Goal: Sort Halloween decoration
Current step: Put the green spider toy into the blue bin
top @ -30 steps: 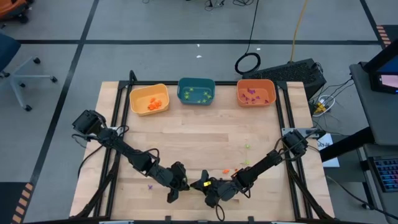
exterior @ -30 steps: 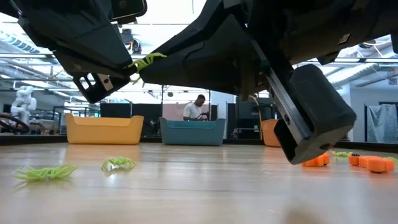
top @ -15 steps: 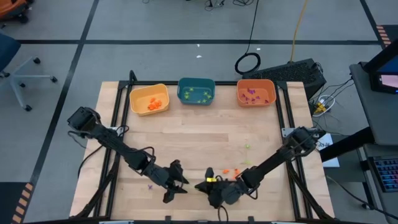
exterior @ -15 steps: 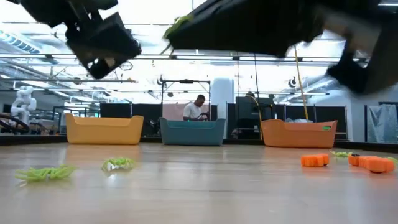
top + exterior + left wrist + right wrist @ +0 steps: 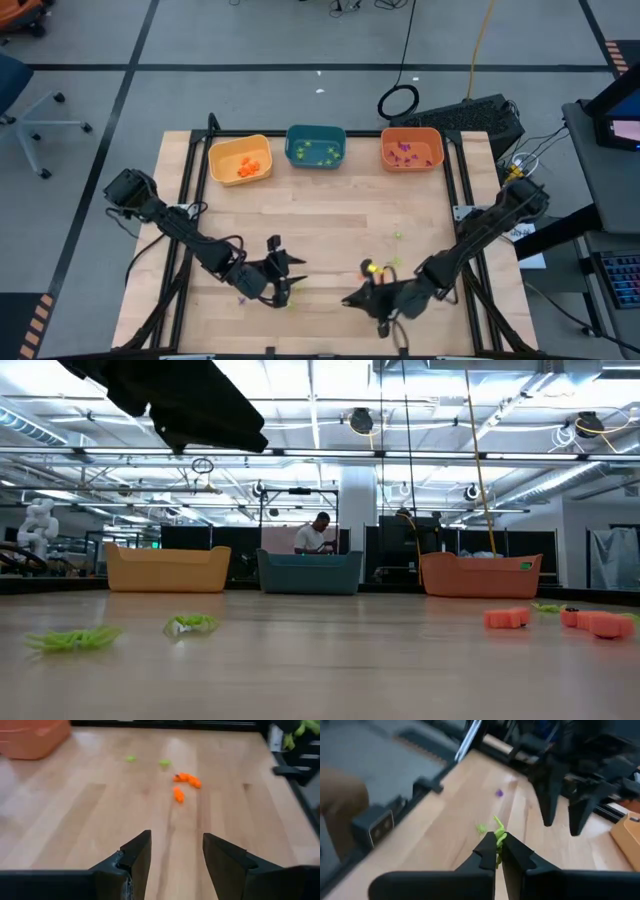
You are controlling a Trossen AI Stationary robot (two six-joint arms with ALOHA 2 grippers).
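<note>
My right gripper point(image 5: 498, 851) hangs above the table's near middle point(image 5: 350, 299), shut on a light-green trinket point(image 5: 497, 836). My left gripper point(image 5: 175, 854) stands open with nothing between its fingers, a short way to the left of it point(image 5: 287, 258). Loose Halloween decoration lies flat on the wood. There are orange trinkets point(image 5: 187, 779) just beyond my right gripper, green ones point(image 5: 165, 763) farther off, two more green trinkets point(image 5: 481, 828) and a purple one point(image 5: 499, 793). The low view shows green point(image 5: 190, 624) and orange trinkets point(image 5: 505, 618). My right gripper pinches the light-green trinket's lower end point(image 5: 498, 843) between its two fingertips. The rest of the trinket sticks out beyond the tips. The fingers point roughly level toward the table's left, and the trinket is lifted clear of the table.
Along the far edge stand a yellow bin point(image 5: 240, 160) with orange pieces, a teal bin point(image 5: 316, 147) with green ones and an orange bin point(image 5: 411, 149) with purple ones. A black frame rail point(image 5: 395, 815) borders the near edge. A person point(image 5: 318, 535) sits beyond the table.
The two grippers met at the table's near middle around the green trinket. My left gripper has opened, let go and risen a little toward the far edge. My right gripper has risen and moved toward the right edge with the trinket, rolling as it went.
</note>
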